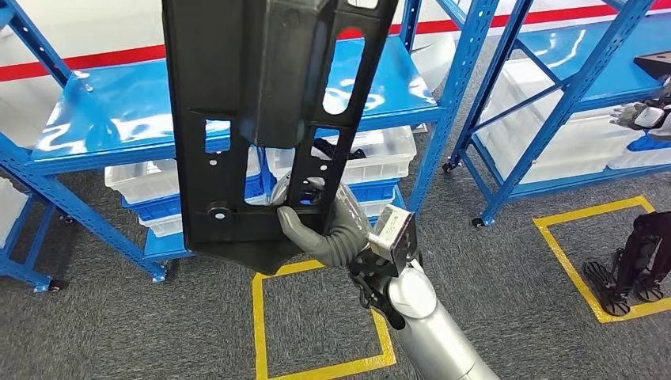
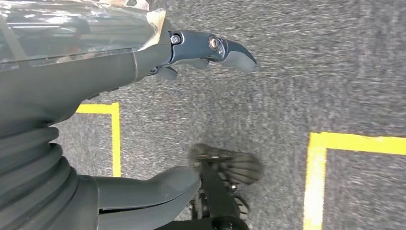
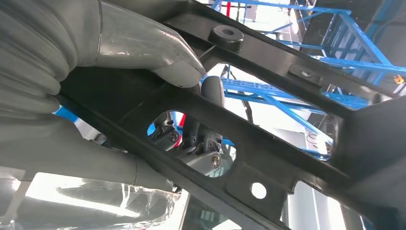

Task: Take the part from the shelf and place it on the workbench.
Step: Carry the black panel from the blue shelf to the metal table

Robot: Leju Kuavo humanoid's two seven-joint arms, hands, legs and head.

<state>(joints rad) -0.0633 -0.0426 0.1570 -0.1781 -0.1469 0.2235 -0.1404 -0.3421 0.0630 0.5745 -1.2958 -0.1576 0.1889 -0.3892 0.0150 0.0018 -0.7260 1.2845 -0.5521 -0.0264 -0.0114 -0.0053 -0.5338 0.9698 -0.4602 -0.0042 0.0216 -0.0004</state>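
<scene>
The part point(image 1: 237, 119) is a large black frame with slots and holes, held upright close in front of the head camera. My right hand point(image 1: 324, 226) grips its lower edge, thumb in front and fingers passed through a cut-out. In the right wrist view the thumb point(image 3: 158, 52) presses on one bar of the part point(image 3: 268, 139) and the dark fingers point(image 3: 201, 143) curl behind it. My left hand point(image 2: 95, 76) hangs over the grey carpet with its fingers point(image 2: 215, 48) and thumb apart, holding nothing.
A blue shelf rack point(image 1: 119, 127) stands behind the part, with white bins point(image 1: 372, 150) on its lower level. A second blue rack point(image 1: 554, 95) is at the right. Yellow tape squares point(image 1: 316, 372) mark the carpet, and a dark wheeled stand point(image 1: 633, 265) sits in the right one.
</scene>
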